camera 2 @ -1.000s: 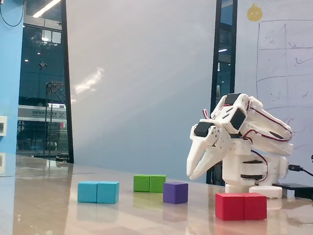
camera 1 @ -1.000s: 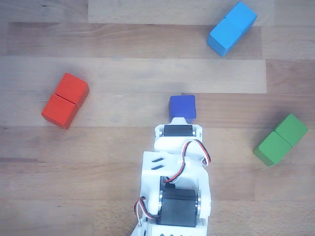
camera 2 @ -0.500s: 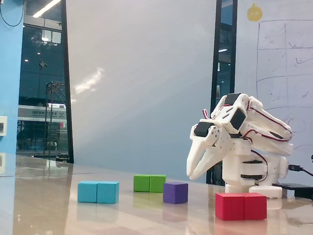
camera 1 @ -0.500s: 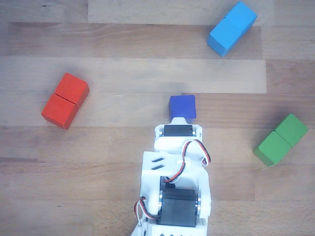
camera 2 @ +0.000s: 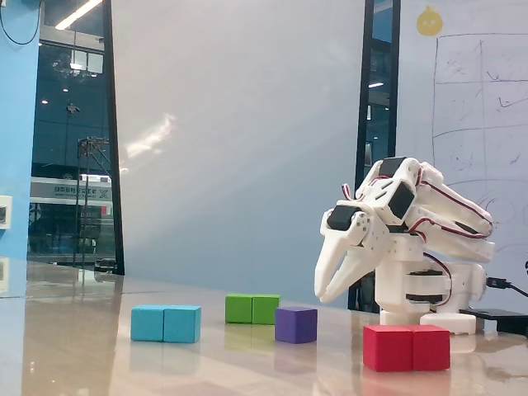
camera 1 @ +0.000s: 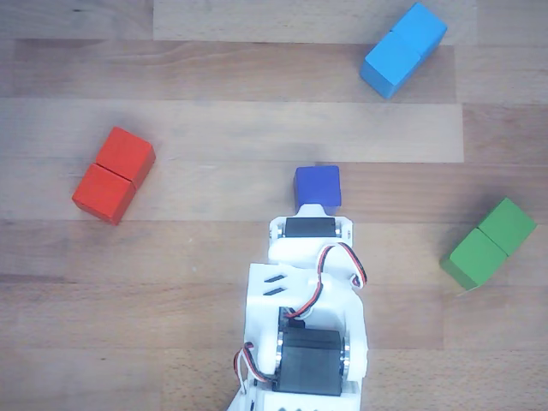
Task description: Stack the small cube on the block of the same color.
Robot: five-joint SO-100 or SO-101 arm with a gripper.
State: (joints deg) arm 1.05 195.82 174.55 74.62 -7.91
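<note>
A white arm folded low over a pale wooden table (camera 1: 214, 128), seen from above in the other view and from table height in the fixed view. The small cube (camera 1: 318, 187), dark royal blue from above and purplish in the fixed view (camera 2: 296, 324), sits flat on the table just beyond the arm's front end, free of any contact with the gripper. The gripper (camera 2: 323, 294) hangs above the table with its white fingers (camera 2: 332, 266) pointing down and forward; in the fixed view they lie close together and taper to a near-common tip, empty, with only a thin sliver showing between them, so whether they are fully pressed together cannot be told. From above the fingers are hidden under the wrist housing. The sky-blue block (camera 1: 403, 49), oblong with a seam across its middle, lies near the upper right corner of the other view, set diagonally and well apart from the small cube; in the fixed view it appears at far left (camera 2: 166, 323). The red block (camera 1: 113, 175) lies at the left of the other view and nearest the camera in the fixed view (camera 2: 406, 347). The green block (camera 1: 488, 243) lies at the right of the other view and behind the cube in the fixed view (camera 2: 252, 309). All four pieces rest separately on the table.
</note>
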